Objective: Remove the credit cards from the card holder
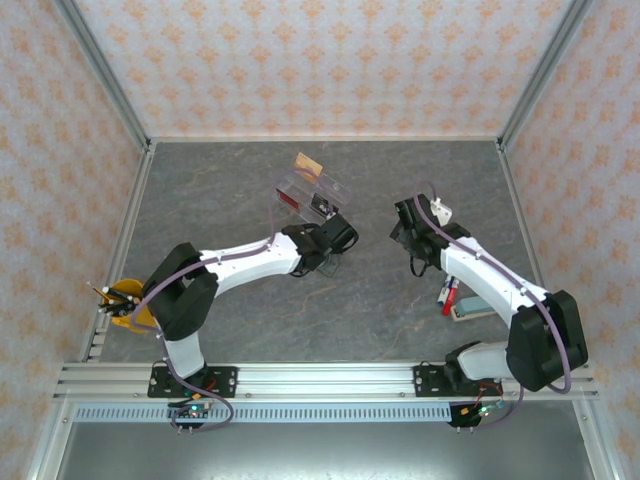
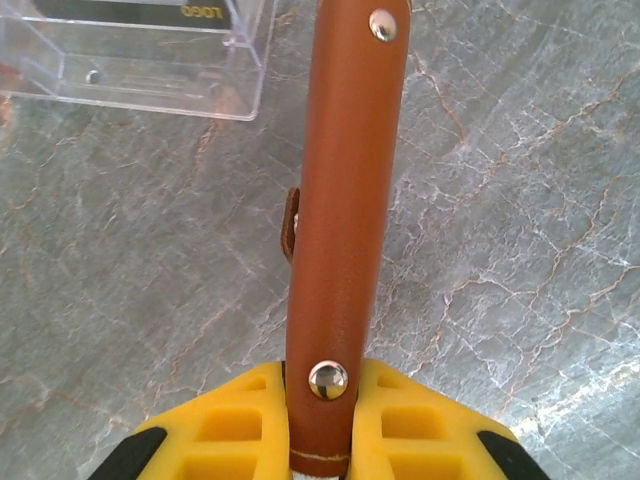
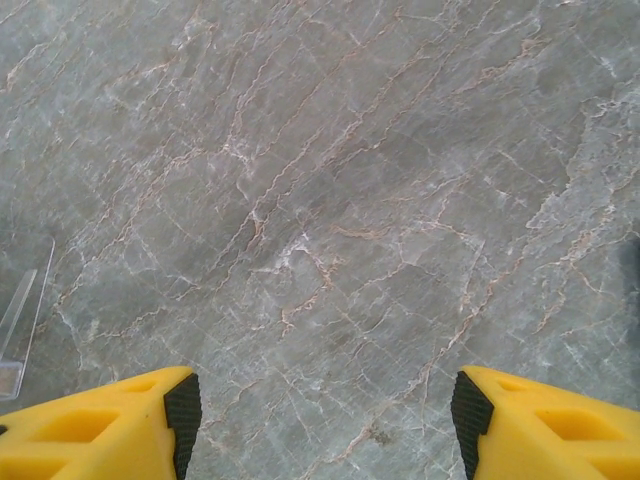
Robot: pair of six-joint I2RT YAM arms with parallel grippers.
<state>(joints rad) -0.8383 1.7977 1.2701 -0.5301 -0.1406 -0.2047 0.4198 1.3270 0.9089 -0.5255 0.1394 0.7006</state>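
two claws in play and only one is busy: the left gripper (image 2: 320,445) is clenched on the brown card holder (image 2: 345,200), pinching its near end right at the lower snap. the holder is folded shut and seen edge-on, its long axis running straight out from the fingers. it hangs just on the near side of the clear box (image 2: 150,70), apart from it as far as i can tell. a black card (image 2: 120,8) shows through that box's wall, and anything inside the holder is hidden by the fold. the right gripper (image 3: 320,420) is spread wide, grasping nothing, over bare table (image 3: 320,200), off to the right of the box. my read: the left arm is the anchor, so the right must cross toward the box and work the holder's free far end.
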